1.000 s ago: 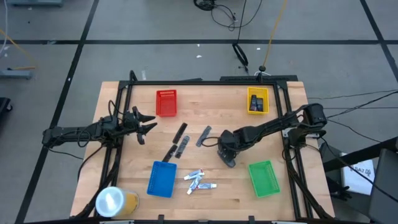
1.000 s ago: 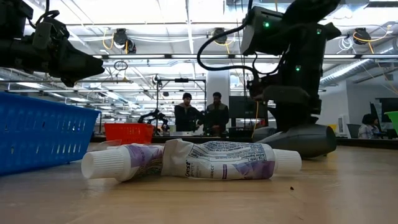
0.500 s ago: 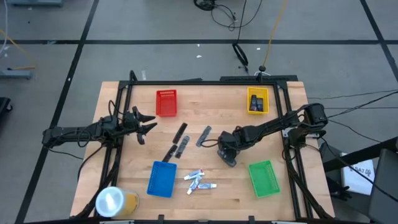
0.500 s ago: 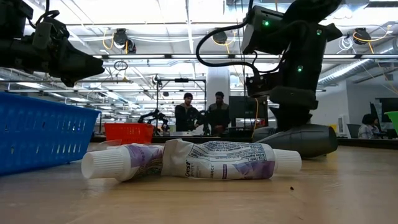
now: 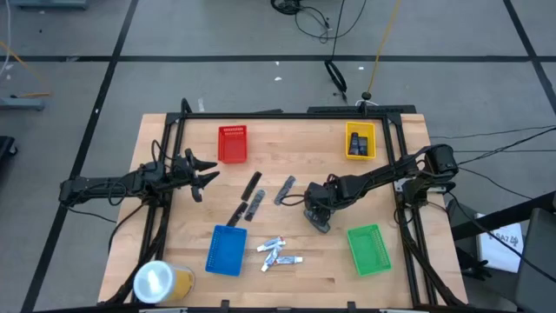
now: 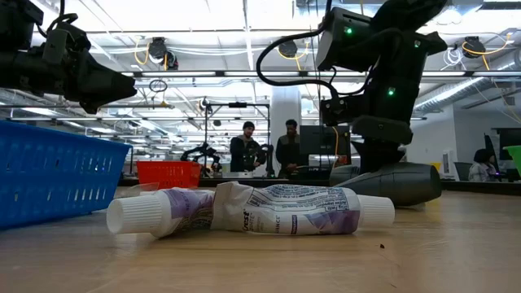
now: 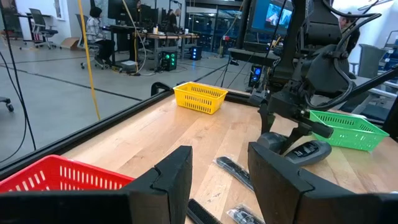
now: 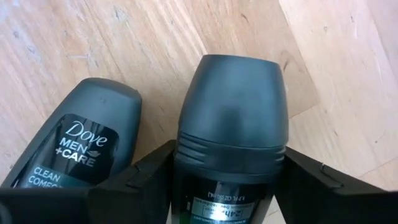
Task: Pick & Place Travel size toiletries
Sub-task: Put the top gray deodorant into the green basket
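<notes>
R gripper (image 8: pixel 230 180) is low over the table centre-right, its two dark fingers (image 8: pixel 140 180) set either side of a dark grey deodorant stick (image 8: pixel 231 124) lying on the wood; fingers look to touch the stick's sides, but a firm clamp can't be confirmed. A second dark deodorant stick (image 8: pixel 74 146), label reading Dove Men+Care, lies just beside the first on the table.

L gripper (image 7: pixel 217 174) hovers over the table's left side, jaws parted w/ nothing between them.

Seen from above, the R gripper (image 5: pixel 317 209) sits between the slim dark sticks (image 5: pixel 254 198) at table centre & the green tray (image 5: pixel 369 249) near the front right. Three small white toothpaste tubes (image 5: pixel 278 251) lie near the front, just right of the blue tray (image 5: pixel 226 250). Red tray (image 5: pixel 232 143) is at the back left; yellow tray (image 5: pixel 360 141) at the back right holds dark pieces. A large yellowish roll w/ white top (image 5: pixel 161 283) lies at the front-left corner.

Table-level view: crumpled toothpaste tubes (image 6: pixel 252 210) in front, white caps at both ends, blue tray to one side. People stand in the room beyond the table
</notes>
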